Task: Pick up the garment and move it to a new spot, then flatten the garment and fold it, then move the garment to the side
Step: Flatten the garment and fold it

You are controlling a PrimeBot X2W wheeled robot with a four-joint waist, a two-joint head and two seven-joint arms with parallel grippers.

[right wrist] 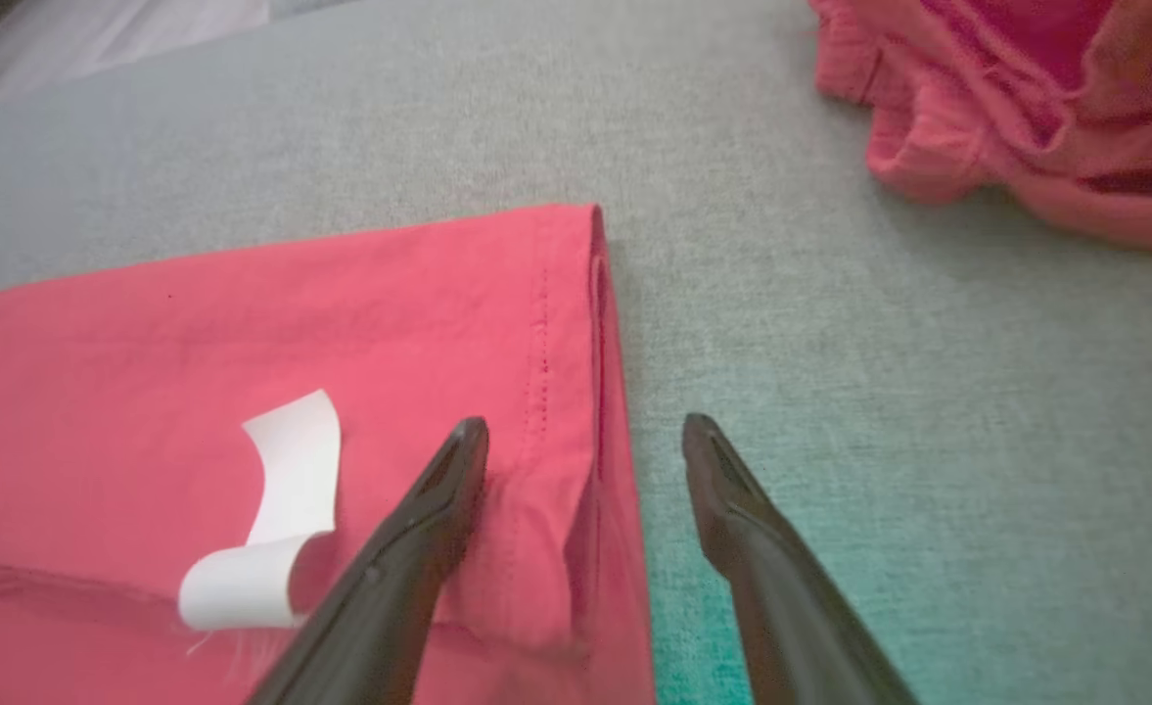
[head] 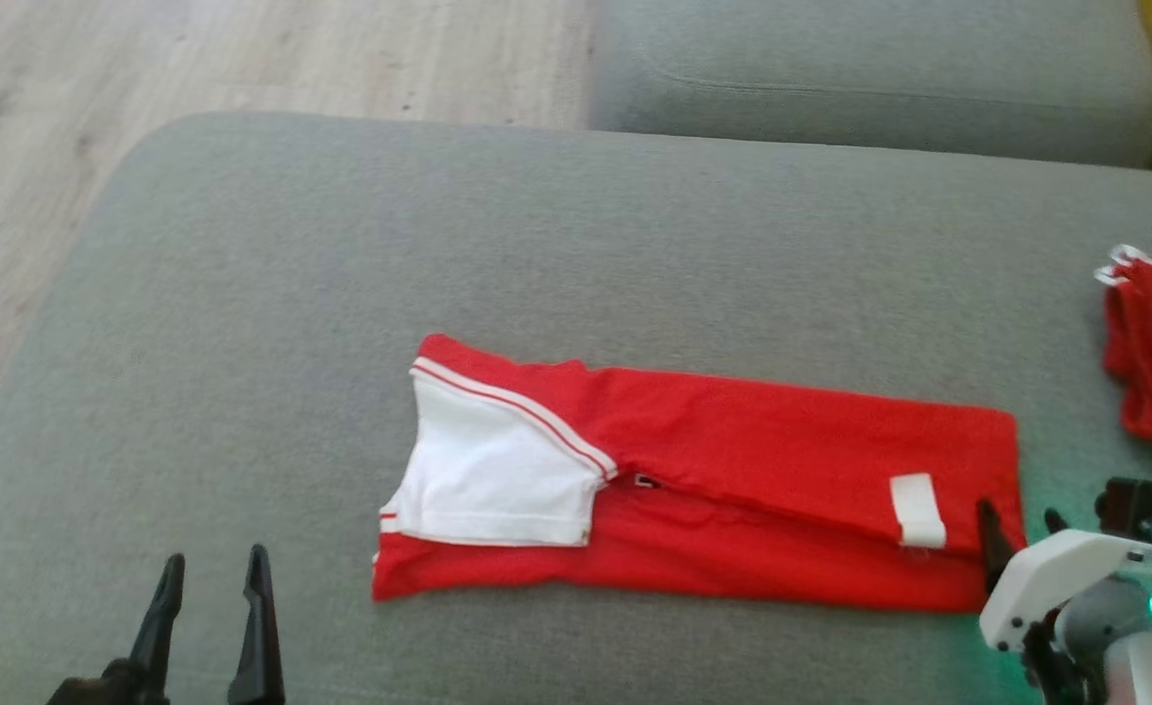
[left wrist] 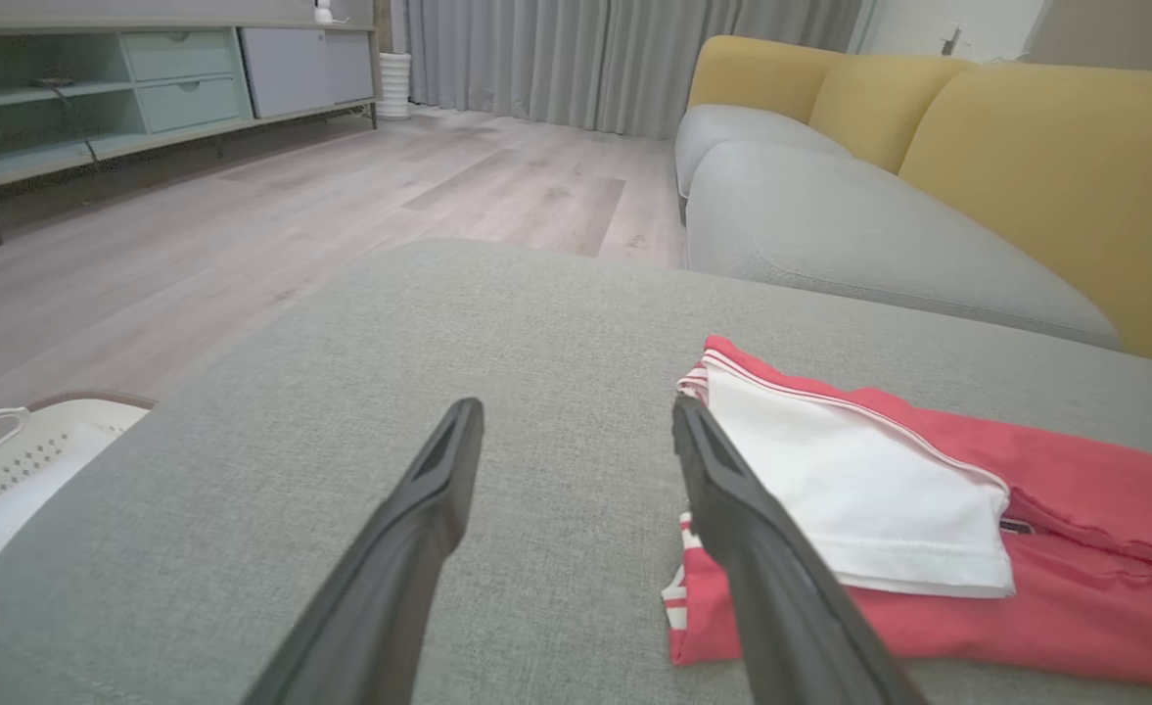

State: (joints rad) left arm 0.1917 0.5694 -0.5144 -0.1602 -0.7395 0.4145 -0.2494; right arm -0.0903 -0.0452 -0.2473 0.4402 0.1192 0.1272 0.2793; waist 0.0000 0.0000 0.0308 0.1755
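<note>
The garment [head: 752, 441] is limp (it'll sag); pinch its three o'clock hem. Your left pincer [head: 216, 560] and right pincer [head: 1019, 509] gape wide, empty.

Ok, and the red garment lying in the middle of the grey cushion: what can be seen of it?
The red garment looks like soft knit cloth, folded into a long flat band lying across the grey cushion. At its left end a white sleeve with red-and-white trim lies on top; near its right end a white label curls up. The open right gripper straddles its right hem, one finger over the cloth; contact is unclear.
</note>
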